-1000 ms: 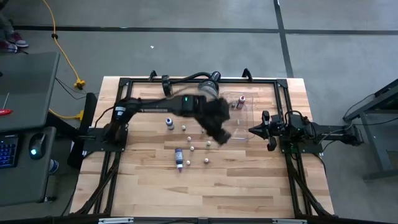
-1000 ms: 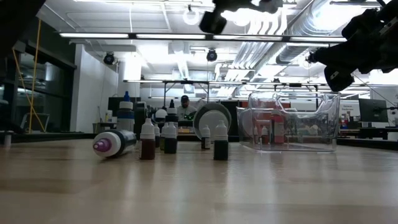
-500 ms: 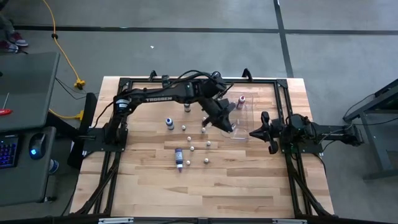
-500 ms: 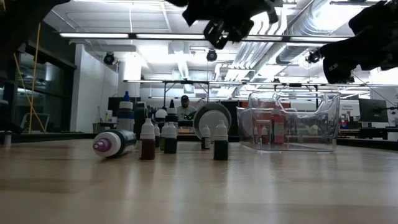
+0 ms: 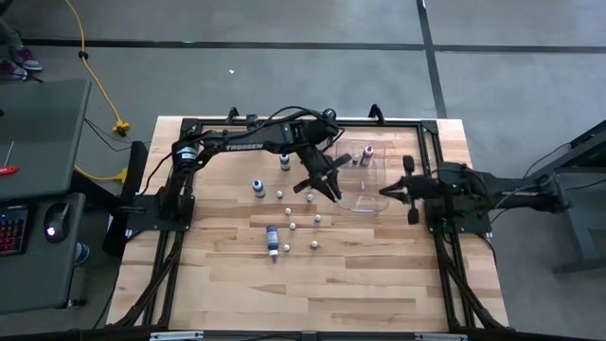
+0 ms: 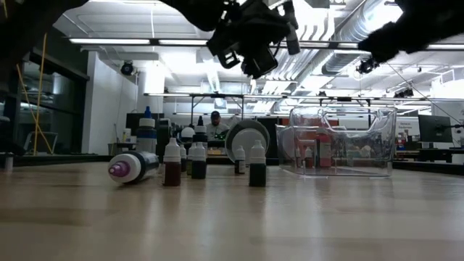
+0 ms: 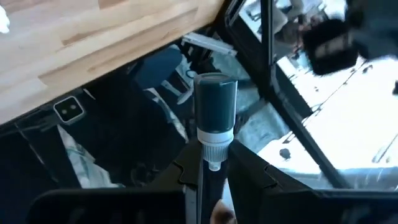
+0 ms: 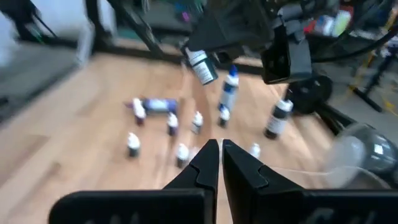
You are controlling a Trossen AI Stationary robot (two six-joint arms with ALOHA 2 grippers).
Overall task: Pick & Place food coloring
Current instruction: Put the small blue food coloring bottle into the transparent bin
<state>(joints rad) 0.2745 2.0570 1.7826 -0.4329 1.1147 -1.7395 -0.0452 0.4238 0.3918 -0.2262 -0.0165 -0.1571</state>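
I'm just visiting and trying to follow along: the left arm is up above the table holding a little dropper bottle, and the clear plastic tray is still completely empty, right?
Not quite. The left gripper does hold a dropper bottle aloft, but the clear plastic tray is not empty: the low view shows a few small bottles already inside it.

Grey concrete floor [image 5: 284, 76], yellow cable [image 5: 90, 66], desk with keyboard [image 5: 11, 232], ceiling strip lights [image 6: 145, 41]

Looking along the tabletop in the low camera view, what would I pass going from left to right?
Purple-capped bottle lying on its side → brown dropper bottle → dark dropper bottle → clear plastic tray.
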